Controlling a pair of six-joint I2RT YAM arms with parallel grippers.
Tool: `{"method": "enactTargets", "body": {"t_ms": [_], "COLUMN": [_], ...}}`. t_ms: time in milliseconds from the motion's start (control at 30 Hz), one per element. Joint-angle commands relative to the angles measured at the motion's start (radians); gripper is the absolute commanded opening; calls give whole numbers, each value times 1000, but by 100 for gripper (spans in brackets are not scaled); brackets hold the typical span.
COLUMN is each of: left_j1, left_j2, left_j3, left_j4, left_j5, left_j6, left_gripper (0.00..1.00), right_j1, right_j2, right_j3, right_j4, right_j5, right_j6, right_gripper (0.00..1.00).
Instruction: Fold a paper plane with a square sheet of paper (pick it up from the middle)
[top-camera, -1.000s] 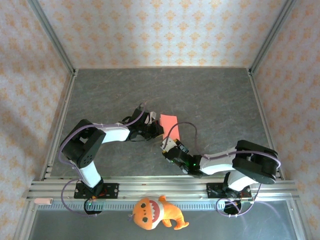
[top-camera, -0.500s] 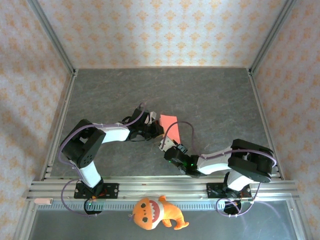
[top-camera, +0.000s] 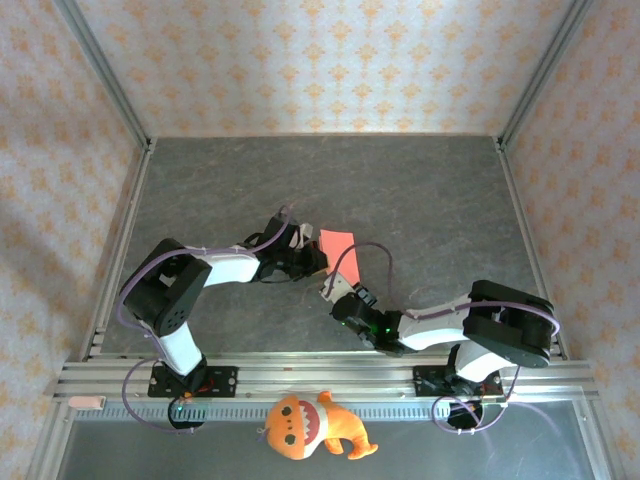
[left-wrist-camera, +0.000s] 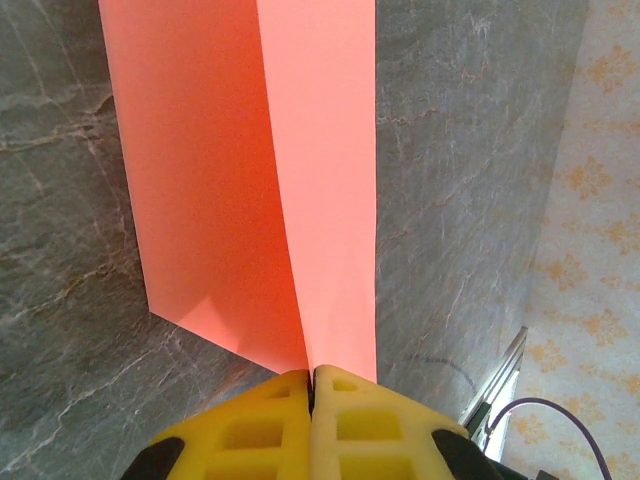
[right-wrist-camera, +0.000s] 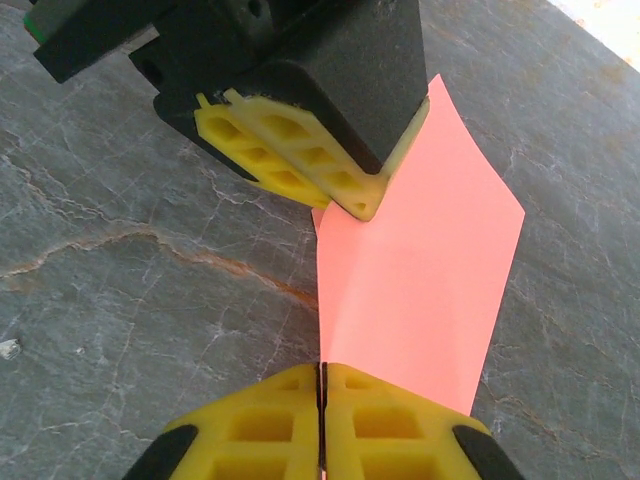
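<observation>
Just left of the middle of the table (top-camera: 420, 190), the left gripper (left-wrist-camera: 312, 385) is clamped shut on one edge of the square sheet of paper (top-camera: 338, 245). The creased sheet is held at the table's middle, and its near edge is pinched by the closed right gripper (right-wrist-camera: 322, 385).

— What's at the bottom centre?
— The right gripper (right-wrist-camera: 322, 375), jaws pressed together on the square sheet of paper (right-wrist-camera: 420, 270).
— And upper centre?
— The left gripper (right-wrist-camera: 365, 205) pinches its upper-left edge.
</observation>
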Motion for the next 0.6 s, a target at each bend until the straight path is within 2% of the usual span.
{"method": "enactTargets", "body": {"t_ms": [0,133,167,267,367,500,567], "left_j1": [4,5,5,15,44,94,111], "left_j2": [0,-6,-16,-58,-129,-238,-279], "left_j3": [10,-1,-7,-32,-68,-116,-122], "left_j4": [20,23,29,33,6,-62,-91], "left_j5": [7,-1,-9,-64,-159,-271,-296], "left_j6": [4,1,2,-2,-2,12,26], "left_gripper": [1,5,10,35,46,57,58], "right_j1": [5,5,5,-5,-102,-191,-230], "right_j2": [-13,-10,-12,-23,-61,-67,-51], "right_j3": [-8,-5,-4,8,3,14,44], "right_j4": [12,16,16,-5,8,48,20], "right_j5": [23,13,6,-67,-424,-664,-745], "right_j6": [19,33,39,93,216,370,416], "right_gripper": [6,1,0,0,0,0,0]}}
